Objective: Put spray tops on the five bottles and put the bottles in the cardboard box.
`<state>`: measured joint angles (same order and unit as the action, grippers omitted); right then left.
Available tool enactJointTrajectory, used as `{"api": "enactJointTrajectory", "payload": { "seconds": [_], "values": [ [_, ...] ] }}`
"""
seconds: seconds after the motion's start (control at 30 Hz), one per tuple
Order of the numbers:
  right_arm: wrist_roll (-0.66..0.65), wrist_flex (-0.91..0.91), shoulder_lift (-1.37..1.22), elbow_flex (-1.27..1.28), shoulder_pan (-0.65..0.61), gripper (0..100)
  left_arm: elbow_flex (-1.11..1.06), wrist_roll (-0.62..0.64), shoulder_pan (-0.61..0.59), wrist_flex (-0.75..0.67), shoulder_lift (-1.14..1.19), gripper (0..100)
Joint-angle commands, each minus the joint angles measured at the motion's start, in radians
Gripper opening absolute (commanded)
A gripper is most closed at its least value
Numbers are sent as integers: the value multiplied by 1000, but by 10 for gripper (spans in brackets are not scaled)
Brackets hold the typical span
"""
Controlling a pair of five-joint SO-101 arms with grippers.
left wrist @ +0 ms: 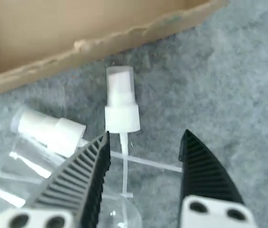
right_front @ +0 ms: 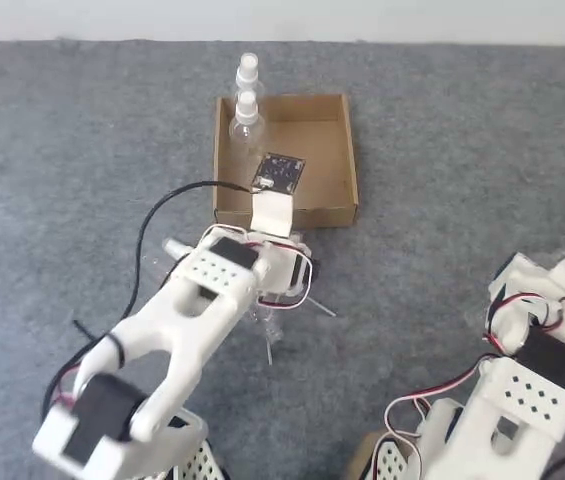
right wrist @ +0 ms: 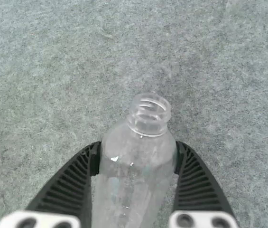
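The left gripper [left wrist: 146, 137], its ribbed black jaws spread wide and empty, is held over a white plastic spray top [left wrist: 122, 109] lying with its thin dip tube on the grey carpet [left wrist: 228, 71], near the cardboard box [left wrist: 124, 40]. The right gripper [right wrist: 137, 146] is closed on a clear, open-necked bottle [right wrist: 148, 114]. The top is best pinched at its collar, the tube kept straight for the threaded neck.

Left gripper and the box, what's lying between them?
A spray top lies on the carpet between the open left gripper and the box. The left wrist view shows it.
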<state>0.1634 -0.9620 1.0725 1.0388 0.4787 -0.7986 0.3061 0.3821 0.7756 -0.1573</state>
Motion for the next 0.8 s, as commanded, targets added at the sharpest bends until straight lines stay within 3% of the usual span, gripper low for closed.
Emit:
{"api": "enactJointTrajectory", "payload": {
  "seconds": [0.0,0.43,0.6,0.77],
  "values": [
    [-14,30,27,-17,-12,73,156,17,-5,38,106,224],
    [-14,27,27,-17,-12,73,358,17,-6,161,313,220],
    [-14,27,27,-17,-12,73,398,12,-2,169,356,130],
    [-14,27,27,-17,-12,73,437,9,2,212,391,115]
  ]
}}
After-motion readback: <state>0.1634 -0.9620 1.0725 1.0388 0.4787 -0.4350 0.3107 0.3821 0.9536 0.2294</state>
